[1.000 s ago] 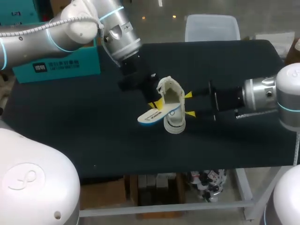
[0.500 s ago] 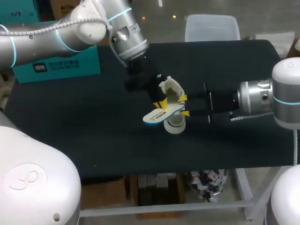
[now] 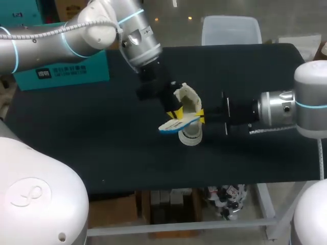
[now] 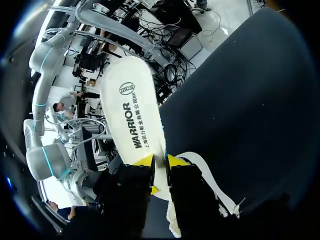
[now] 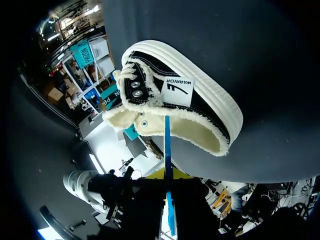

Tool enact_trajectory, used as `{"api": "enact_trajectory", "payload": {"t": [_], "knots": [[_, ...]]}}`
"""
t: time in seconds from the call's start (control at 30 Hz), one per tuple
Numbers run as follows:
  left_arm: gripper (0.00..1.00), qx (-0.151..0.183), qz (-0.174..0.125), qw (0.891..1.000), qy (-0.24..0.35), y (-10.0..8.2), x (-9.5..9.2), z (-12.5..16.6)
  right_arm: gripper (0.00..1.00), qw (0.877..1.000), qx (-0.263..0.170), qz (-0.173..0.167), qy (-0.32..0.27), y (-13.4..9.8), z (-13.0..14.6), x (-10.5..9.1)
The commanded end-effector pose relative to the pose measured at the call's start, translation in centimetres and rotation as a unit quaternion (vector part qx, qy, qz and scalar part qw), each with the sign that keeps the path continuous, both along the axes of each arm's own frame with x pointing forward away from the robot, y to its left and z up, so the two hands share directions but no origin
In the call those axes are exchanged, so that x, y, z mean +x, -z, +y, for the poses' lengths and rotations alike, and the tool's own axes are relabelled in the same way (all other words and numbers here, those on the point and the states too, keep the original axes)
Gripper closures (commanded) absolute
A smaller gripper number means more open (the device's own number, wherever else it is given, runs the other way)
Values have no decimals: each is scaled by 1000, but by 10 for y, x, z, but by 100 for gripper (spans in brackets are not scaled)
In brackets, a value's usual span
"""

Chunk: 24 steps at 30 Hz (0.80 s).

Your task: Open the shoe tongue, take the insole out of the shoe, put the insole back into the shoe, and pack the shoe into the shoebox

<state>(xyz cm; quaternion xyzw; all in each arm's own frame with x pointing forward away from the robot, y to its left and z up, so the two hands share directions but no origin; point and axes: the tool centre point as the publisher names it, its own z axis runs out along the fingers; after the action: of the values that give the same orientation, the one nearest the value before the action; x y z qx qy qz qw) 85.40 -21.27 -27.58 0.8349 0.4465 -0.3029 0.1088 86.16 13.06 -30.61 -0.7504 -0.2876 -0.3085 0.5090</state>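
While the insole is out of the shoe: the shoe [image 5: 200,97] lies on the table [image 3: 102,132], its opening turned toward the right gripper [image 3: 200,114].
Insole [image 4: 131,105]: just over the shoe's opening, apparently outside it; whether it touches the collar cannot be told.
Left gripper [image 4: 161,161]: clamped narrowly on the insole near one end, beside the shoe.
Right gripper: on the shoe's other side, with the insole's edge running through it; it has just gripped that edge.
Long axis: from the right wrist, the insole stands edge-on and points straight at the shoe's opening.
Judgement: refitting depends on keeping that axis along the shoe's length; the right arm has the surer hold.
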Motion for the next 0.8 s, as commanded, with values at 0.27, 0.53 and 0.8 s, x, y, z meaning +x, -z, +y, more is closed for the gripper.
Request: {"api": "enact_trajectory", "payload": {"t": [0.27,0.53,0.8], "knots": [[0,-39,8,993,-114,-2,-3,26,100,999,28,-19,6,0,-3,4],[0,-69,58,960,-265,4,0,33,100,997,60,-34,16,-3,-5,7],[0,-50,96,940,-323,2,3,31,100,997,58,-37,18,-3,-5,7]]}}
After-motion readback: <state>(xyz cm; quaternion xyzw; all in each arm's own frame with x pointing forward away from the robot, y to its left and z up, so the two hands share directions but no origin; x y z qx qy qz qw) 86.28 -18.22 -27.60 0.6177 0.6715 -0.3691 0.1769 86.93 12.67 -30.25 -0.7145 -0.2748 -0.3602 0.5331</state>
